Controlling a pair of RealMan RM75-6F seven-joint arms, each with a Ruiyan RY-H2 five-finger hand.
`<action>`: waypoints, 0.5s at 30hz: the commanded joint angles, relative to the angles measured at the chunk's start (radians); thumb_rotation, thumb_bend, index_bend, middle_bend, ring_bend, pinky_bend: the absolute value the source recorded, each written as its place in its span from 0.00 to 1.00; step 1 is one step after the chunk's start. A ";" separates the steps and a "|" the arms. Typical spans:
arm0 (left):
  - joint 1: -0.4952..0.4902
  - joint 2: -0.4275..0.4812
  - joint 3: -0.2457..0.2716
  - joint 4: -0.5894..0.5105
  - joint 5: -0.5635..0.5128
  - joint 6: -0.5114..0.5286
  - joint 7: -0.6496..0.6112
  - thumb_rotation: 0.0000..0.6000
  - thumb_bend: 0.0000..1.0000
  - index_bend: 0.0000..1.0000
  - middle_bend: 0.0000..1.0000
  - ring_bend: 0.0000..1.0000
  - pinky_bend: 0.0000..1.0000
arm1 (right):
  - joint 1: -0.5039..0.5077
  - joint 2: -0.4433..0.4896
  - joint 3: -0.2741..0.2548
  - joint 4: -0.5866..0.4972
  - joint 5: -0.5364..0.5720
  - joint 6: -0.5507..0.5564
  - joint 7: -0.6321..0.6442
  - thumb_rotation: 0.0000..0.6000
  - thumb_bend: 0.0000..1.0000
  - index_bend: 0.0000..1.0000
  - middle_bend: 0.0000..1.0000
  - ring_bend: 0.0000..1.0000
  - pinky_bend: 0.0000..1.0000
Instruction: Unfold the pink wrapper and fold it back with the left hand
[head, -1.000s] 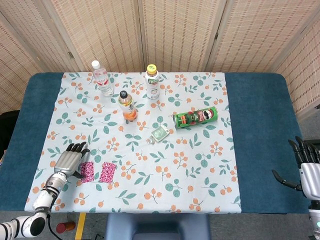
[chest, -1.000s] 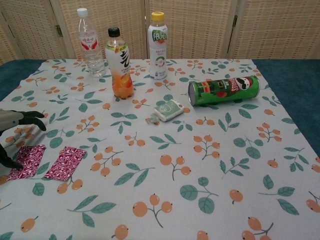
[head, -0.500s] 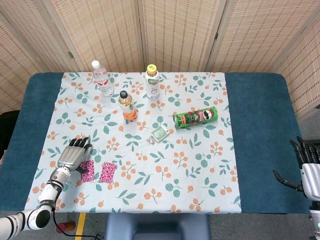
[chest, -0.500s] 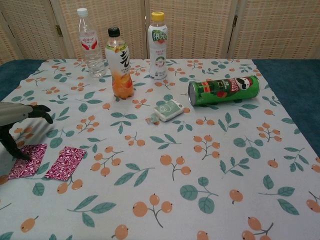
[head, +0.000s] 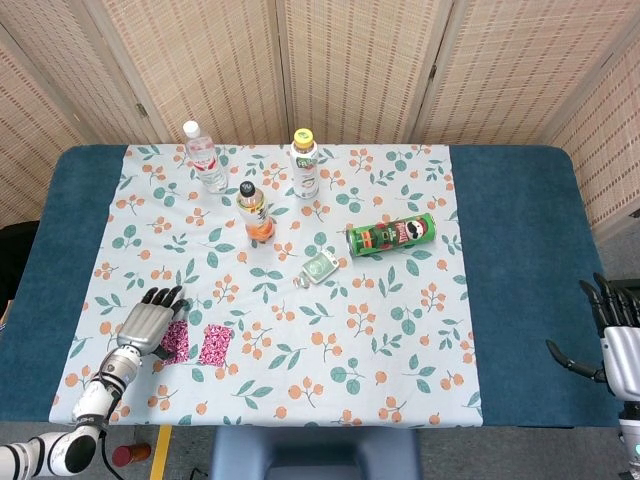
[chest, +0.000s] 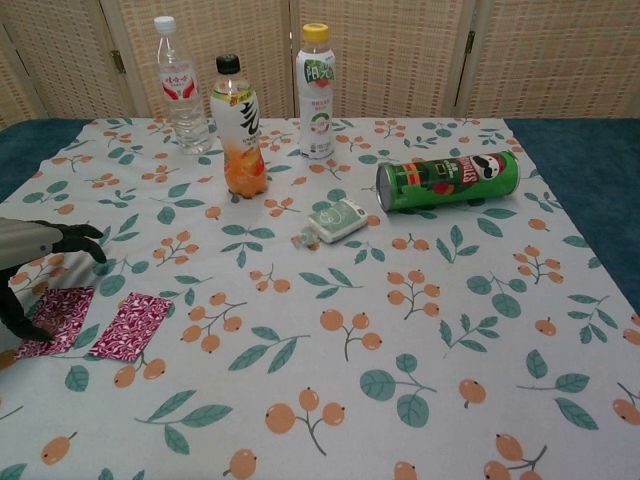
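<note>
Chest view shows "Pringles" on the green can (chest: 448, 180) (lying sideways).

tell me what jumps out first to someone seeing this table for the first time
Probably the green chips can lying on its side right of centre on the floral tablecloth, with three upright bottles grouped behind it to the left. Next, the two pink wrappers spread flat near the front left edge, the left hand over the left one.

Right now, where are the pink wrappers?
The two pink wrappers lie unfolded near the table's front-left edge, the left one under the left hand.
</note>
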 joint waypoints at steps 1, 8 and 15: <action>-0.019 -0.017 -0.010 0.030 -0.037 -0.021 0.024 1.00 0.15 0.18 0.00 0.00 0.00 | -0.001 0.000 0.000 0.000 0.001 -0.001 0.000 0.54 0.30 0.00 0.00 0.00 0.00; -0.052 -0.036 -0.032 0.069 -0.093 -0.034 0.055 1.00 0.15 0.18 0.00 0.00 0.00 | -0.003 0.000 -0.001 -0.003 0.002 0.000 -0.003 0.54 0.30 0.00 0.00 0.00 0.00; -0.091 -0.060 -0.050 0.120 -0.148 -0.050 0.093 1.00 0.15 0.17 0.00 0.00 0.00 | -0.004 0.002 0.001 -0.005 0.003 0.000 -0.005 0.53 0.30 0.00 0.00 0.00 0.00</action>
